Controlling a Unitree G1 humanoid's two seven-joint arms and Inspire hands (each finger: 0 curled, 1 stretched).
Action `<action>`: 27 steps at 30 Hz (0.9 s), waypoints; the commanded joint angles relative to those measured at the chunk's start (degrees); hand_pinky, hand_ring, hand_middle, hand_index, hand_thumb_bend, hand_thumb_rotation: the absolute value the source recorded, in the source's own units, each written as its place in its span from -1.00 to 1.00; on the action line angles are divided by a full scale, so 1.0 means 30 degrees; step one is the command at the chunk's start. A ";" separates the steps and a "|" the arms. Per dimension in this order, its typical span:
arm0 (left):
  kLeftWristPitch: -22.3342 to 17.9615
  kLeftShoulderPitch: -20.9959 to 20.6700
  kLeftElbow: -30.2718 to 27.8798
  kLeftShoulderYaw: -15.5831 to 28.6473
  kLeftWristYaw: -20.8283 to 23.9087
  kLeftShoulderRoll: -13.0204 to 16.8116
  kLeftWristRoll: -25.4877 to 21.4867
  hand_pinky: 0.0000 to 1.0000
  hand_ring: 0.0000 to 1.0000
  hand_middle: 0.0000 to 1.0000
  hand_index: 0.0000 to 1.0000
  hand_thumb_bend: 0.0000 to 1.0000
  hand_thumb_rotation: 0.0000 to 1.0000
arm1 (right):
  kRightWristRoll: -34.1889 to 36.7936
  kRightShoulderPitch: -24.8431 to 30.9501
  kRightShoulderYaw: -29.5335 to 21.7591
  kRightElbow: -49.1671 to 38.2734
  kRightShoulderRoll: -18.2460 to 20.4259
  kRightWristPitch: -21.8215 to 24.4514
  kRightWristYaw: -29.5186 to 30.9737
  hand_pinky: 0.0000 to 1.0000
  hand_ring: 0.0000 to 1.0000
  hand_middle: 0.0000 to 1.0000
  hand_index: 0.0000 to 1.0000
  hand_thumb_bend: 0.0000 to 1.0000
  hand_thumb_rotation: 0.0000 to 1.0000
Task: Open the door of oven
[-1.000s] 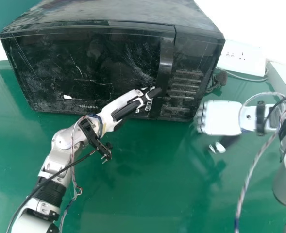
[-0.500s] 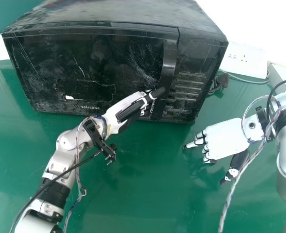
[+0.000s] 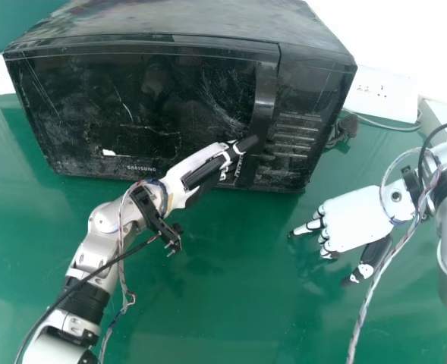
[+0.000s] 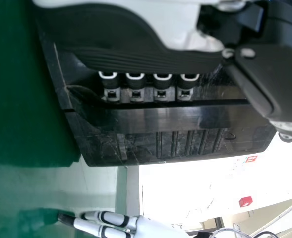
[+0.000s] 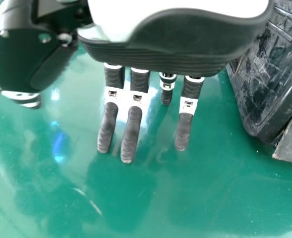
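1. One black oven [image 3: 143, 19] stands ahead of the left hand [image 3: 191, 167], door facing the robot, long axis running left to right.
2. Its upright handle [image 3: 264, 98] has the left hand's fingers hooked behind it.
3. Right hand [image 3: 352, 218] released, fingers extended, the oven ahead and to its left.

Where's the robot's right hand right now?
In the head view, the right hand is on the right side, over the green table, just in front of the right-hand end of the black oven.
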 commanded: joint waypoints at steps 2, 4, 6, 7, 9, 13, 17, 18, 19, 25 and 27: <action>0.0082 -0.0053 -0.0105 0.0021 0.0175 -0.0059 -0.0070 0.44 0.73 0.83 0.93 1.00 0.75 | -0.1133 0.1942 0.1413 -0.0118 -0.0410 -0.0426 0.0156 0.15 0.31 0.23 0.18 0.79 0.61; 0.0153 0.0073 -0.0334 -0.0008 0.0183 -0.0041 -0.0058 0.41 0.72 0.83 0.94 1.00 0.76 | -0.1191 0.2087 0.1694 -0.0247 -0.0525 -0.0344 0.0156 0.17 0.32 0.23 0.18 0.82 0.53; 0.0381 0.0140 -0.0499 -0.0001 0.0172 -0.0023 -0.0094 0.38 0.71 0.82 0.92 1.00 0.76 | -0.1178 0.2140 0.1964 -0.0341 -0.0644 -0.0427 0.0156 0.08 0.29 0.20 0.10 0.75 0.33; 0.0464 0.0157 -0.0552 0.0000 0.0160 -0.0012 -0.0097 0.39 0.71 0.83 0.92 1.00 0.76 | -0.1092 0.2168 0.2060 -0.0460 -0.0739 -0.0260 0.0156 0.09 0.30 0.21 0.13 0.77 0.27; 0.0675 0.0145 -0.0578 0.0040 0.0044 -0.0014 -0.0200 0.40 0.73 0.83 0.92 1.00 0.75 | -0.1020 0.2227 0.2465 -0.0837 -0.0910 0.0723 0.0156 0.11 0.20 0.12 0.17 0.66 0.42; 0.0925 0.0116 -0.0598 0.0122 -0.0219 0.0051 -0.0368 0.41 0.73 0.82 0.89 1.00 0.72 | -0.0316 0.2564 0.2293 -0.0593 -0.0888 0.0315 0.0156 0.17 0.10 0.01 0.00 0.26 0.03; 0.0946 0.0140 -0.0755 0.0100 -0.0167 0.0054 -0.0305 0.40 0.73 0.81 0.87 1.00 0.73 | 0.0279 0.3182 0.1661 0.0067 -0.0781 0.0976 0.0156 -0.09 0.17 0.11 -0.01 0.02 -0.63; 0.0954 0.0136 -0.0744 0.0106 -0.0185 0.0042 -0.0329 0.40 0.73 0.81 0.87 1.00 0.73 | 0.0225 0.3188 0.1730 0.0189 -0.0719 0.1061 0.0156 -0.09 0.16 0.10 -0.02 0.02 -0.65; 0.0895 0.0130 -0.0692 0.0102 -0.0208 0.0037 -0.0327 0.40 0.73 0.81 0.87 1.00 0.73 | 0.0135 0.3162 0.1803 0.0265 -0.0680 0.1202 0.0156 -0.09 0.17 0.09 -0.01 0.01 -0.66; 0.1043 0.0282 -0.0911 0.0020 -0.0130 -0.0031 -0.0269 0.39 0.75 0.79 0.84 1.00 0.73 | -0.0280 0.3064 0.2154 0.0430 -0.0879 0.2334 0.0156 0.02 0.24 0.24 0.33 0.47 0.30; 0.1085 0.0287 -0.0888 0.0053 -0.0159 -0.0056 -0.0325 0.38 0.74 0.78 0.83 1.00 0.71 | -0.0328 0.3044 0.2118 0.0630 -0.0975 0.2479 0.0156 0.08 0.28 0.26 0.41 0.57 0.36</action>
